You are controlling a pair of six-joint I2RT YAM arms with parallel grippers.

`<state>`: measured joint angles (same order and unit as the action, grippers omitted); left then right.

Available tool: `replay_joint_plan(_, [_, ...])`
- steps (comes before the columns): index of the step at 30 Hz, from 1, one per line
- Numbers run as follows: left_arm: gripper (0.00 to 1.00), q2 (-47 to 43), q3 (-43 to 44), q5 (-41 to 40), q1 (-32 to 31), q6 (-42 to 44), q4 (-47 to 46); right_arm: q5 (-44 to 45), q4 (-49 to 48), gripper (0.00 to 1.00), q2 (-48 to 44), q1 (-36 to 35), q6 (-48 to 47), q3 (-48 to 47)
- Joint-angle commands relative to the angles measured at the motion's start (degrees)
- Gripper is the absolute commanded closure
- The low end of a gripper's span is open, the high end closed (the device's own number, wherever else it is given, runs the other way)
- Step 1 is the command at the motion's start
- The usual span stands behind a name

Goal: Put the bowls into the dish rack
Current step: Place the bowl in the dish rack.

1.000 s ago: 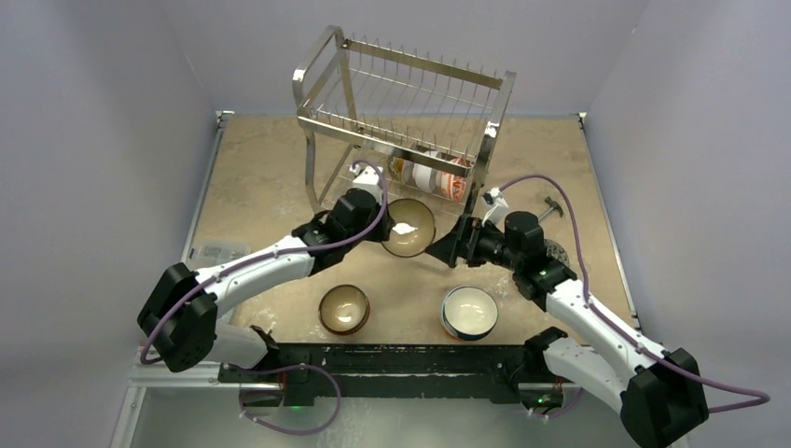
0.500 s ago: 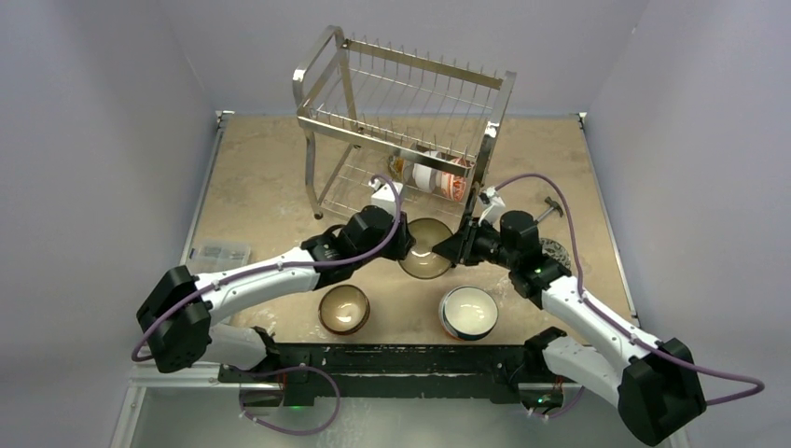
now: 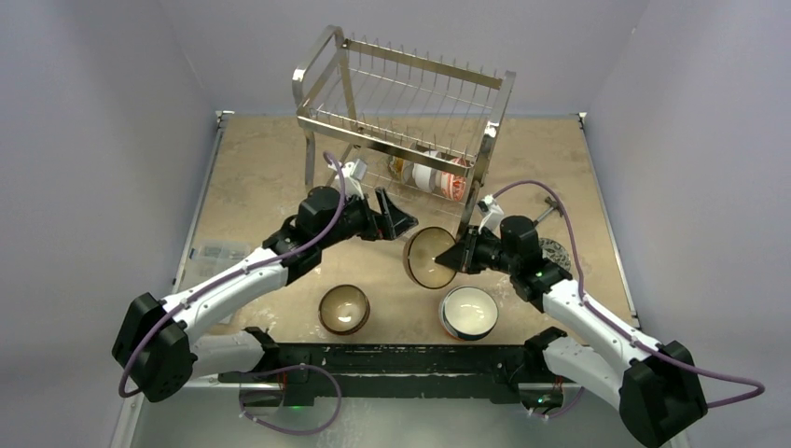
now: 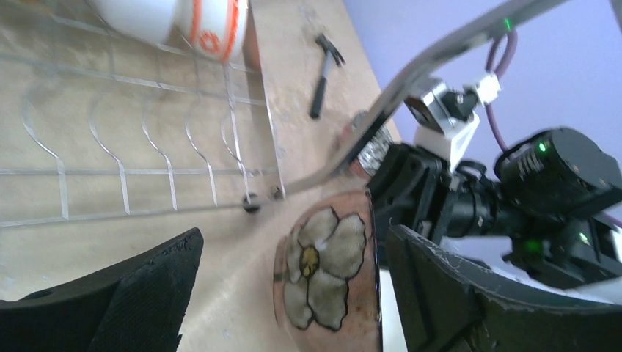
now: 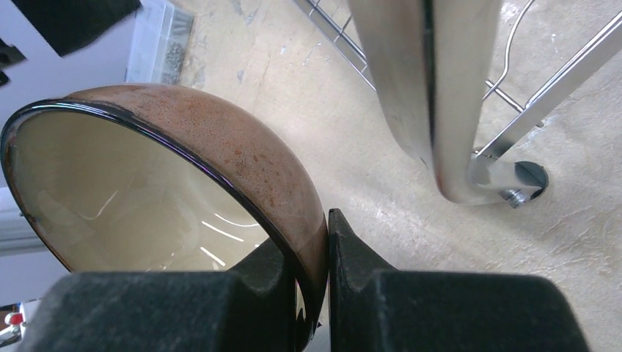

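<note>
**Flowered bowl on edge in right pincer, rack's lower tier beyond it**

Left pincer (image 3: 399,217): jaws wide apart, holding nothing. It hangs just in front of the rack (image 3: 401,138), at the lower tier's front edge, and points right towards the bowl.

Flowered bowl (image 3: 427,259): off the desk (image 3: 270,177), tipped up on edge, cream inside facing up and to the right. The left wrist view shows a pale flower on its brown outside. It sits between the two pincers, just beside the rack's right front leg and on the near side of it.

Right pincer (image 3: 455,254): clamped on the bowl's rim, one finger inside and one outside. This arm alone carries it.

Key relation: the lower tier lies away from the arms and slightly left of the held bowl. The racked bowls (image 3: 431,175) fill its right end, also on edge; free wire slots lie to their left. Judgement: the bowl's attitude already roughly suits the slots, so the right arm needs to go forward and left, clearing the leg.

Waiting on the desk near the bases: a brown bowl (image 3: 343,309) and a white bowl (image 3: 468,312), both upright.
</note>
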<state>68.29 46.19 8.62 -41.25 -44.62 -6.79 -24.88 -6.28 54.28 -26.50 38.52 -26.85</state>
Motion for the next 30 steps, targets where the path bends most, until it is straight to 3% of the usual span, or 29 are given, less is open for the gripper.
replay_joint_plan(1, [0.07,-1.2,-3.6,18.1,1.7,-7.2,-6.7,-5.0,-8.9,1.00,-2.4,0.1,1.8,-0.3])
replay_joint_plan(6, [0.03,-1.2,-9.9,26.9,1.7,-15.2,-17.2,-6.8,-11.5,1.00,-2.7,0.1,1.9,0.1])
replay_joint_plan(12, [0.02,-0.6,-18.2,29.4,1.5,-25.2,-30.8,-8.5,-14.9,1.00,-3.0,0.1,2.6,0.1])
replay_joint_plan(16, [0.02,1.0,-19.3,29.0,0.7,-27.3,-36.2,-9.0,-15.3,1.00,-2.8,0.1,2.8,0.1])
replay_joint_plan(22, [0.04,4.4,-17.1,27.1,-1.8,-26.3,-37.2,-9.5,-15.2,1.00,-2.1,0.1,2.5,0.0])
replay_joint_plan(27, [0.11,6.9,-16.3,26.2,-3.7,-26.5,-39.6,-9.0,-14.5,1.00,-1.8,0.1,2.1,-0.4])
replay_joint_plan(29, [0.18,7.2,-16.3,26.0,-3.7,-26.9,-40.4,-8.7,-13.9,1.00,-1.4,0.1,1.9,-0.6])
replay_joint_plan(30, [0.27,7.3,-16.3,25.9,-3.7,-27.0,-40.6,-8.4,-13.6,1.00,-1.3,0.1,1.8,-0.7])
